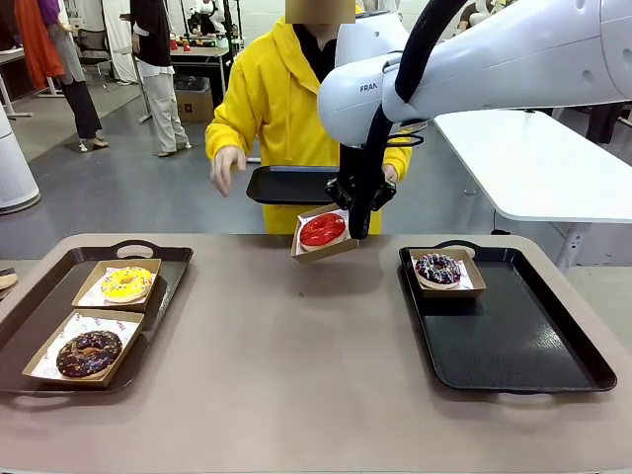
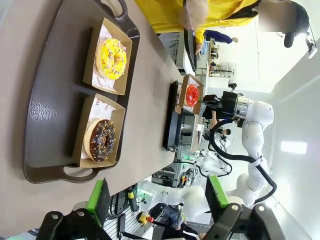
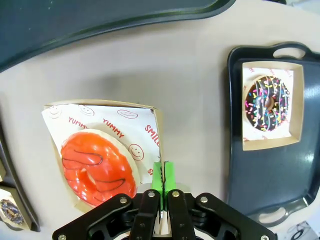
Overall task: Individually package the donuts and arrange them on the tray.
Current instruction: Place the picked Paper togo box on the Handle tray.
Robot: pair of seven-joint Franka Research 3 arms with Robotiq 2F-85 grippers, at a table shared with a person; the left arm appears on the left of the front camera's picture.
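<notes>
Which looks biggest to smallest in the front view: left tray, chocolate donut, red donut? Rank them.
1. Left tray, by far.
2. Chocolate donut.
3. Red donut, though it is farther from the camera, so truly unsure.

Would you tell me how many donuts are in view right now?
4: the yellow donut and chocolate donut sit boxed on the left tray, the purple donut on the right tray, the red donut boxed in the right hand.
</notes>
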